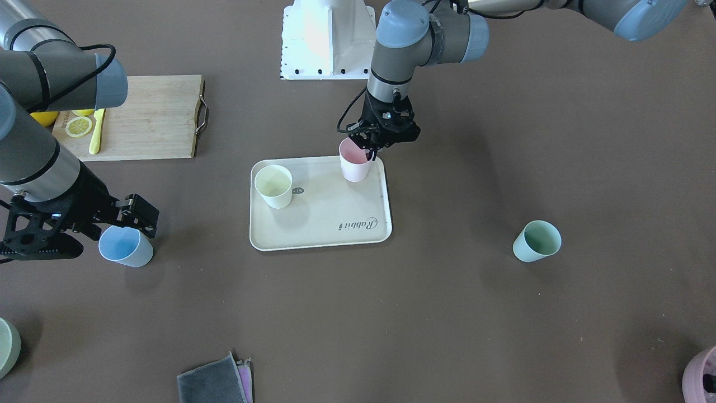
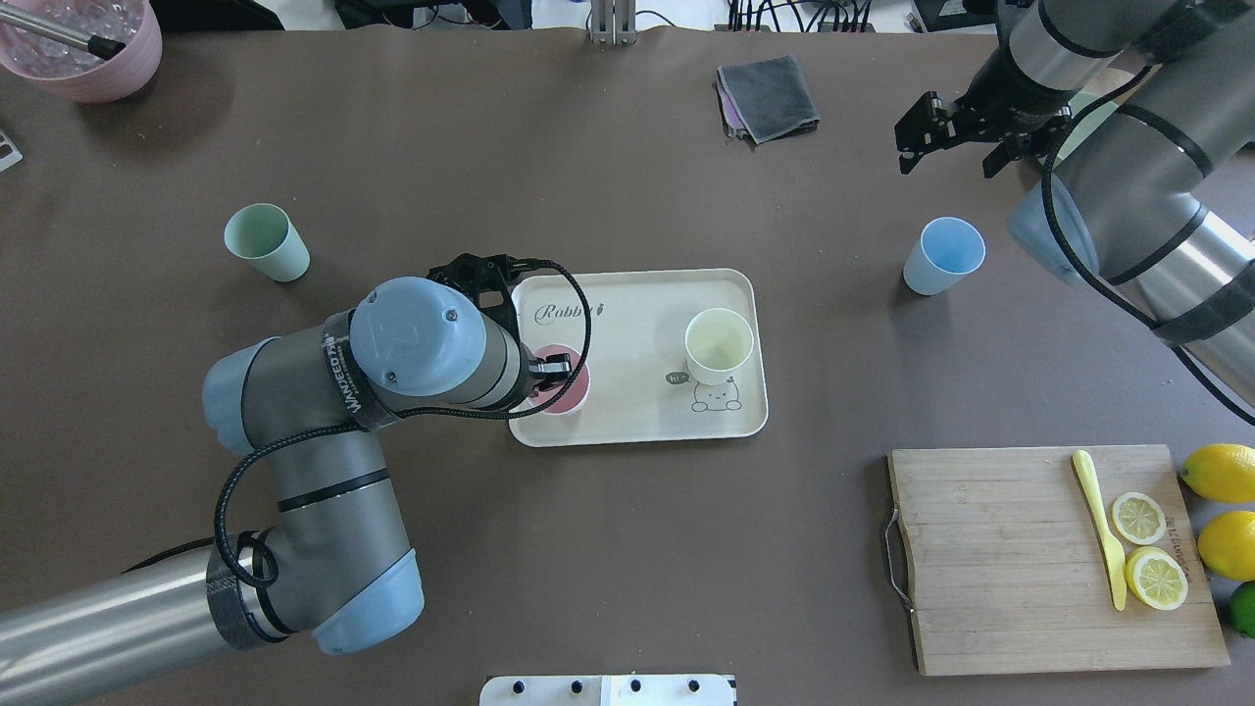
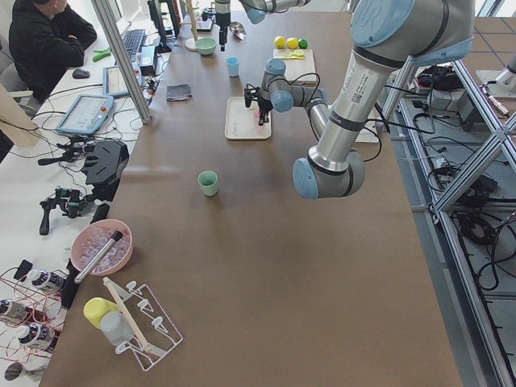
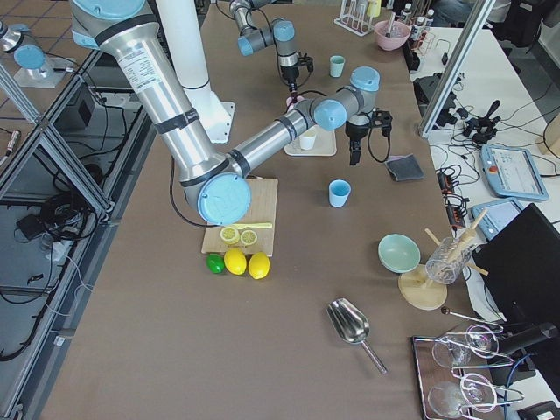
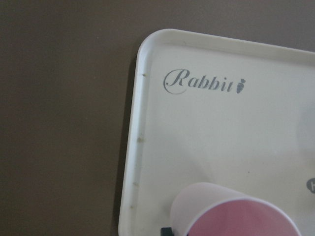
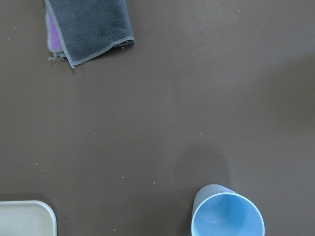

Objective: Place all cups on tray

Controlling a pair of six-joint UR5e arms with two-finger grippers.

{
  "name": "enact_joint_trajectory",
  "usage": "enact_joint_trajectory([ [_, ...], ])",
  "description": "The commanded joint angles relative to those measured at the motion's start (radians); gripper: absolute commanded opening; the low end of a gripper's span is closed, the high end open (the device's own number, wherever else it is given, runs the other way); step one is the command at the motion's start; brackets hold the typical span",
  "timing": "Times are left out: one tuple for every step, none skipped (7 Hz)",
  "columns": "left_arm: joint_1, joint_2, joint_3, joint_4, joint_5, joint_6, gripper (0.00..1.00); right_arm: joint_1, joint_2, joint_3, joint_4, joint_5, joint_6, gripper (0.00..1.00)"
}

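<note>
Overhead and front views (facing oppositely) share the tray (image 2: 627, 392).

Upright light blue cup (image 6: 228, 216), corner of tray (image 6: 24, 219) well apart, grey cloth (image 6: 88, 27) (purple beneath) farther off.

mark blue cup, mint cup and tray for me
Blue cup (image 2: 951, 245): overhead view, inside its open mouth.
Mint cup (image 2: 257, 233): overhead view, inside its open mouth.
Tray (image 2: 637, 378): overhead view, bare floor near its middle.
</note>
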Motion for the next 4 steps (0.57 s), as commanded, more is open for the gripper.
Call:
enact_joint_trajectory([
  [-0.008, -0.017, 0.025, -0.001, 0.001, -0.001, 0.0, 0.026, -0.011, -0.036, 0.001, 0.002, -0.07, 1.0],
  [-0.01, -0.017, 0.031, -0.003, 0.001, -0.002, 0.0, 0.035, -0.009, -0.055, 0.002, 0.002, -0.093, 1.0],
  [-0.01, -0.019, 0.031, -0.001, 0.001, -0.002, 0.27, 0.043, -0.008, -0.082, 0.004, 0.007, -0.097, 1.0],
  [-0.01, -0.022, 0.031, 0.0, 0.019, -0.002, 0.75, 0.043, -0.012, -0.123, 0.011, 0.01, -0.098, 1.0],
])
